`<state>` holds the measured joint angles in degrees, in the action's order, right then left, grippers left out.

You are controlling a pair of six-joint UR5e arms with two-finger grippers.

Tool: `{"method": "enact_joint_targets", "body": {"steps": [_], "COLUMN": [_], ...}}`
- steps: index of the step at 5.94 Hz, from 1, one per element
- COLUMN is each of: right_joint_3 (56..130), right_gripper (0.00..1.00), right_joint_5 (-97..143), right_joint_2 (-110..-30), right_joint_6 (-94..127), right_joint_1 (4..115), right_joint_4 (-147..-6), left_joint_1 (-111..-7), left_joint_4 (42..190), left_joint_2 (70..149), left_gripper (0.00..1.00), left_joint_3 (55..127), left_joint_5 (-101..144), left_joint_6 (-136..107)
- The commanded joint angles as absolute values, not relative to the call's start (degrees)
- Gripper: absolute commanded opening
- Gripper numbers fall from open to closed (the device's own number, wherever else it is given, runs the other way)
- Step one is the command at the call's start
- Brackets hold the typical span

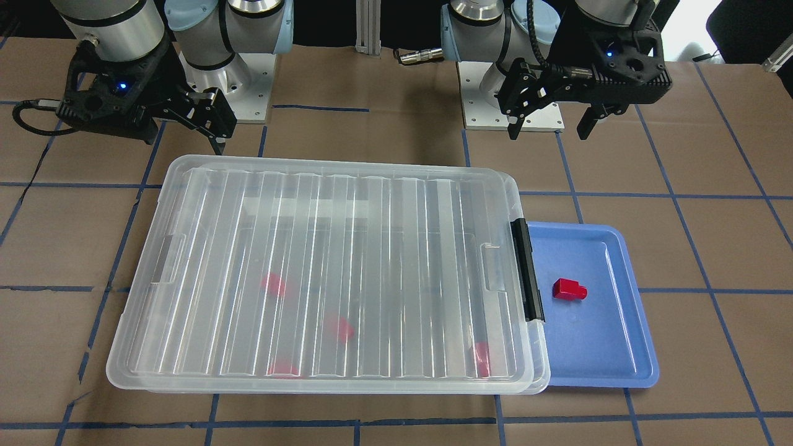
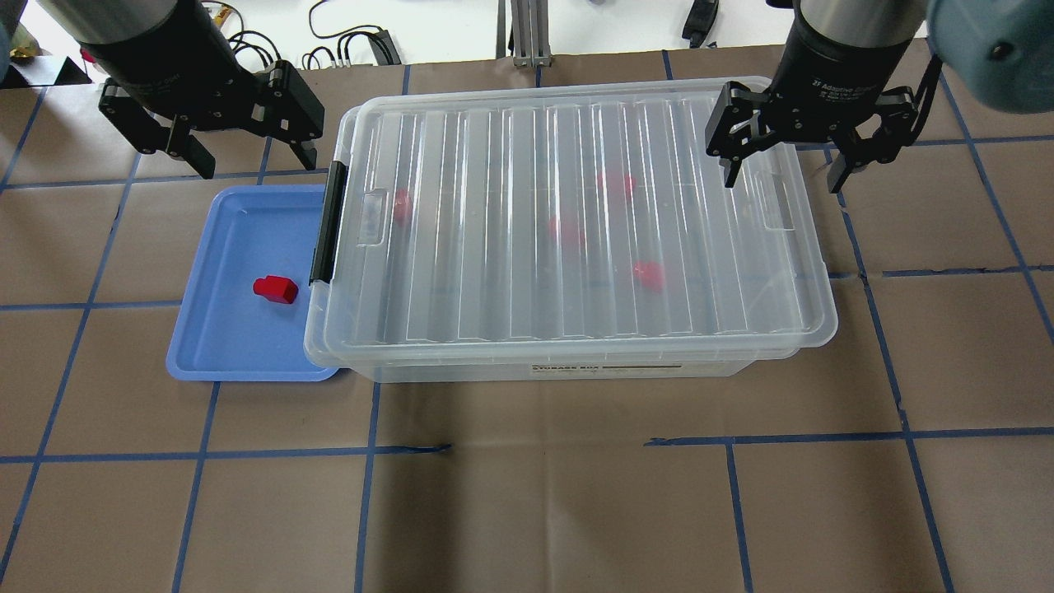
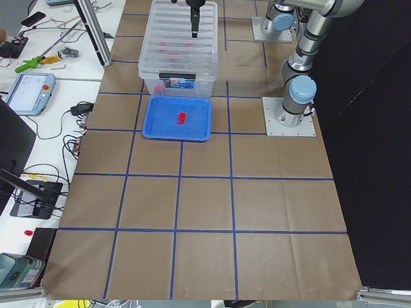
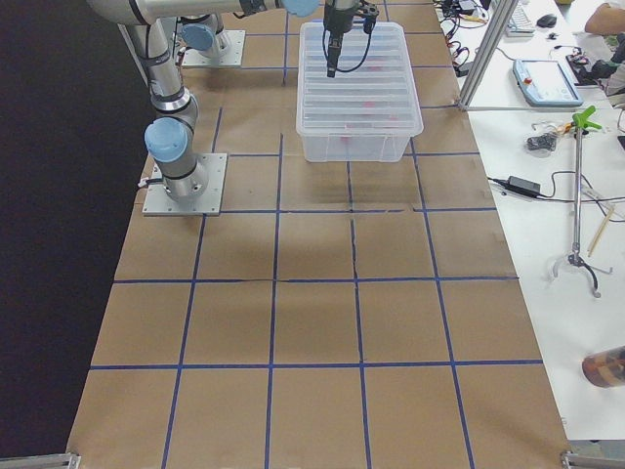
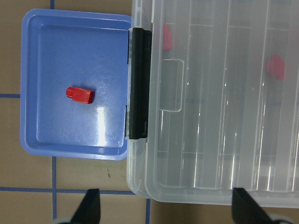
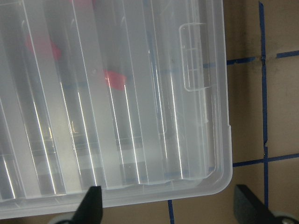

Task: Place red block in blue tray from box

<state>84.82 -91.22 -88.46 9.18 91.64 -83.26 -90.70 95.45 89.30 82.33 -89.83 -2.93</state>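
One red block (image 1: pixel 569 290) lies on its side in the blue tray (image 1: pixel 619 347), also in the overhead view (image 2: pixel 275 289) and the left wrist view (image 5: pixel 80 94). The box (image 2: pixel 576 222) stands beside the tray with its ribbed lid on and its black latch (image 2: pixel 328 222) toward the tray. Several more red blocks (image 2: pixel 649 276) show blurred through the lid. My left gripper (image 2: pixel 255 161) is open and empty, above the far edge of the tray. My right gripper (image 2: pixel 783 179) is open and empty over the box's far left corner.
The box's latch end overlaps the tray's rim (image 5: pixel 127 112). The two arm bases (image 1: pixel 511 93) (image 1: pixel 229 87) stand behind the box. Brown paper with a blue tape grid (image 2: pixel 527 445) covers the table. Benches with tools and cables (image 3: pixel 38 64) flank the table's near side.
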Motion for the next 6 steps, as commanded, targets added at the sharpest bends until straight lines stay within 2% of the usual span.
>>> {"method": "enact_joint_targets", "body": {"steps": [1, 6], "right_joint_3": [84.6, 84.6], "right_gripper": [1.00, 1.00], "right_joint_5": [-91.1, -90.4], "right_joint_2": [-88.5, -88.6], "right_joint_6": [8.4, 8.8], "right_joint_1": [91.6, 91.6], "right_joint_4": [-83.2, -83.2], "left_joint_1": [-90.7, -90.8], "left_joint_4": [95.4, 95.5], "left_joint_2": [89.4, 89.0], "left_gripper": [0.98, 0.98], "left_joint_3": [82.3, 82.4], "left_joint_5": [-89.9, -90.0], "left_joint_6": [-3.1, -2.9]}}
